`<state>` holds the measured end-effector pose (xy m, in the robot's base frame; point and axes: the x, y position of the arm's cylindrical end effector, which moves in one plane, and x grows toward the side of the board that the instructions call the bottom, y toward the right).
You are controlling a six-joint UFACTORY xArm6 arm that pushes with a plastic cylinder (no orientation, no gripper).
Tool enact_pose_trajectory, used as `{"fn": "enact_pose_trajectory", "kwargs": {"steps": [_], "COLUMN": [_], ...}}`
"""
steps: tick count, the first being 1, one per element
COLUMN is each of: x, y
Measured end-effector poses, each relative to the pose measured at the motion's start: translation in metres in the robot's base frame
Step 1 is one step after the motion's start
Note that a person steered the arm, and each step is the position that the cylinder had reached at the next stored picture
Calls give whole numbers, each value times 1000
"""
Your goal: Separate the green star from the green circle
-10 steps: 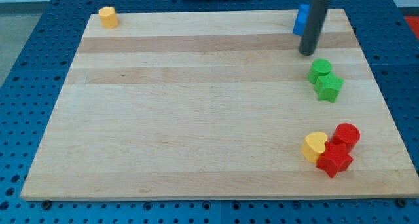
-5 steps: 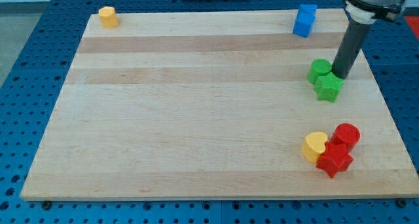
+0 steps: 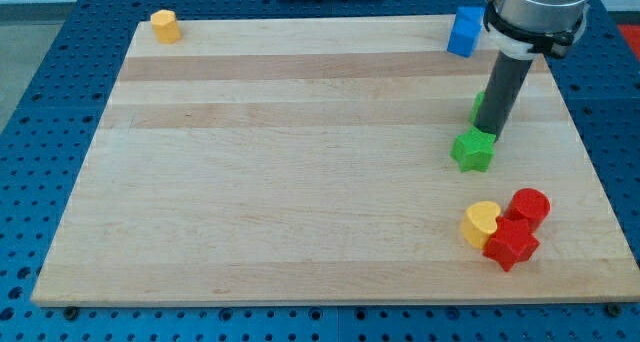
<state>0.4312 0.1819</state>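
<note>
The green star [image 3: 473, 150] lies on the wooden board [image 3: 300, 162] at the view's right. My tip [image 3: 494, 135] stands just up and right of the star, touching or almost touching it. The green circle [image 3: 480, 106] is mostly hidden behind the rod; only a sliver shows at the rod's left edge. The star sits below and slightly left of the circle, with the rod between them.
A blue block [image 3: 464, 31] sits near the board's top right edge. A yellow block [image 3: 165, 25] sits at the top left corner. A yellow heart [image 3: 481, 223], a red circle [image 3: 529, 207] and a red star [image 3: 511, 243] cluster at the bottom right.
My tip moved from the blue block down to the green pair, then left and down. The green star slid down-left, away from the green circle.
</note>
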Motion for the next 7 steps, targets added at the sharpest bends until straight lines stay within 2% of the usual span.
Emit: {"fn": "enact_pose_trajectory", "kwargs": {"steps": [2,3,4,5,7], "x": [37,37,9,8,43], "y": [0,-3,-29,-33,-45]}}
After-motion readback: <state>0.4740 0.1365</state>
